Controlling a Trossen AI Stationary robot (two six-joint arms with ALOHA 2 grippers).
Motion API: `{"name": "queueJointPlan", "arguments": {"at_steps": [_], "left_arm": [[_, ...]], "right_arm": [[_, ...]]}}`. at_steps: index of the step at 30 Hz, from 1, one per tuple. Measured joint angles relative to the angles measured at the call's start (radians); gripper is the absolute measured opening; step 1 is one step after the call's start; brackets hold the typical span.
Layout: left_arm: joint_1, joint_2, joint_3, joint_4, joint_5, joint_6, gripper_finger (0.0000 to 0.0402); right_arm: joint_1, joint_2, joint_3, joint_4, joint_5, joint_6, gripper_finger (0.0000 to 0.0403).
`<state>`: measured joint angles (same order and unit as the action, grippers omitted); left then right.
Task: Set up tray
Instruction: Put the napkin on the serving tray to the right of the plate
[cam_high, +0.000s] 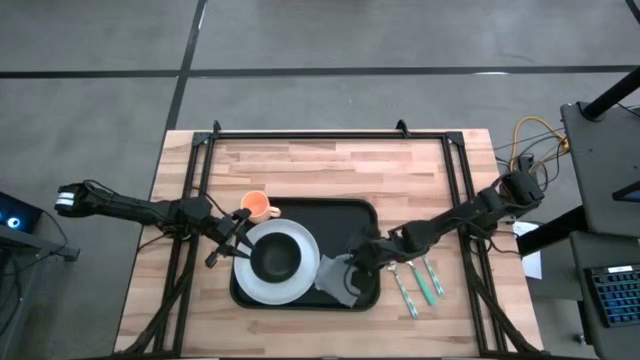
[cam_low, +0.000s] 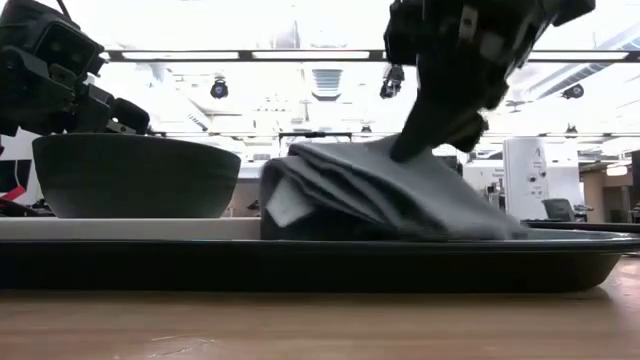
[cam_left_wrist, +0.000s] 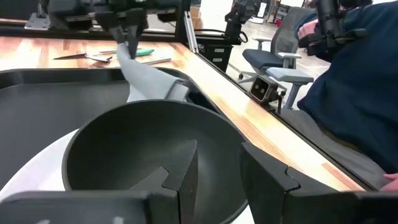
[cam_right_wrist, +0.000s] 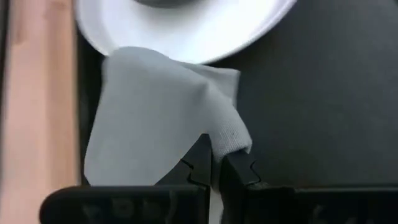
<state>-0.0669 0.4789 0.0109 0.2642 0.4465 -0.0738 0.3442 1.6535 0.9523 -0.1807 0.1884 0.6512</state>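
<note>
The black tray (cam_high: 345, 220) lies mid-table. On it rests a white plate (cam_high: 300, 285) carrying a dark bowl (cam_high: 276, 258). My left gripper (cam_high: 234, 244) reaches in from the table's left and is part open at the bowl's rim (cam_left_wrist: 233, 134). A grey cloth napkin (cam_right_wrist: 149, 118) lies on the tray's right part, one edge against the plate. My right gripper (cam_right_wrist: 214, 165) is shut on the napkin. An orange cup (cam_high: 257, 207) stands at the tray's far left corner. My left gripper is at the bowl's rim (cam_left_wrist: 236, 140) on the side toward the table's left, both fingers side by side. It comes in nearly level. The bowl sits upright on the plate. My right gripper pinches a raised fold of the napkin (cam_right_wrist: 230, 140) between its two fingers, slanting down from the table's right. That fold is drawn up into a peak (cam_low: 395, 150). The napkin's other folds lie slack on the tray (cam_low: 300, 262).
Cutlery with green handles (cam_high: 420, 285) lies on the wooden table right of the tray. A black frame rail (cam_high: 330, 135) runs along the table's far side. A person in dark blue (cam_left_wrist: 354, 93) sits beyond the table's near edge.
</note>
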Motion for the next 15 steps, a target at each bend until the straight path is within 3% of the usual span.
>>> {"name": "queueJointPlan", "arguments": {"at_steps": [7,15], "left_arm": [[0.000,0.000,0.000,0.000,0.000,0.000,0.0099],[0.000,0.000,0.000,0.000,0.000,0.000,0.0099]], "right_arm": [[-0.026,-0.002,-0.020,-0.011,0.039,-0.012,0.0009],[-0.022,-0.004,-0.015,-0.071,-0.026,0.015,0.0009]]}}
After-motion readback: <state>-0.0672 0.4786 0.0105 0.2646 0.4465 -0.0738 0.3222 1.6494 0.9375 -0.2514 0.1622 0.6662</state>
